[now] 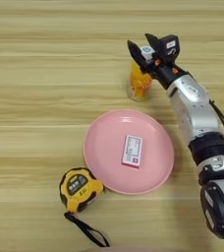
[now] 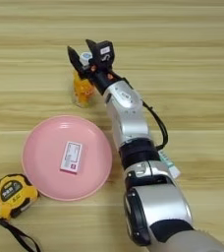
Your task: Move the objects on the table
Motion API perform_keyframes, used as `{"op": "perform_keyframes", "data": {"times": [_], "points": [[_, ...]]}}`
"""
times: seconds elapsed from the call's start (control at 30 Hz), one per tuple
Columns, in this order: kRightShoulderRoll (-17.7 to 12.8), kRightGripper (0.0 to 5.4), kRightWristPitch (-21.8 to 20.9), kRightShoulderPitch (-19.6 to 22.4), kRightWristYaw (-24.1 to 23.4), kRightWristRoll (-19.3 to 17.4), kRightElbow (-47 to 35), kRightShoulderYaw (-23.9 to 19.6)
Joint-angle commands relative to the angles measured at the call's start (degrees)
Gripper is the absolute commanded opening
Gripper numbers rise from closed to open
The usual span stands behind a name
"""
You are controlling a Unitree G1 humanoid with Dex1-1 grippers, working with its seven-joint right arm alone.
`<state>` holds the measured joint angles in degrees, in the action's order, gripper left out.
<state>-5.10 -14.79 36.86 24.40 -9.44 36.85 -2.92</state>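
Note:
A small orange-juice bottle (image 1: 139,84) with a white cap (image 1: 147,50) stands upright on the wooden table (image 1: 40,98), just beyond the pink plate. My right gripper (image 1: 143,47) is at the cap, open, with one black finger on each side of it and a gap showing. A yellow-and-black tape measure (image 1: 79,186) with a black wrist strap (image 1: 87,230) lies at the plate's near left. A white-and-green glue-stick tube (image 2: 169,165) lies to the right of my forearm, partly hidden by it.
A pink plate (image 1: 104,152) sits in the middle of the table with a small white card or box (image 1: 132,150) lying flat in it. My silver forearm (image 1: 195,110) reaches in from the lower right, past the plate's right rim.

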Motion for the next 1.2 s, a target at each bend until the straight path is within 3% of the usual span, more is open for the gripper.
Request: {"op": "perform_keyframes", "data": {"times": [0.03, 0.63, 0.8, 0.97, 1.2], "points": [[-0.5, 3.5, -1.6, 5.5, -0.1, -0.2, -2.7, -0.5], [-1.1, 5.37, -1.4, 5.0, -0.4, -0.6, -8.7, -0.7], [-1.8, 5.37, 0.7, 4.5, -0.4, -1.3, -15.2, -0.8], [-4.4, 5.37, 4.0, 4.2, -0.3, -2.5, -23.1, -1.9], [-10.8, 5.37, 11.2, 1.1, 1.2, -3.2, -34.4, -3.8]]}}
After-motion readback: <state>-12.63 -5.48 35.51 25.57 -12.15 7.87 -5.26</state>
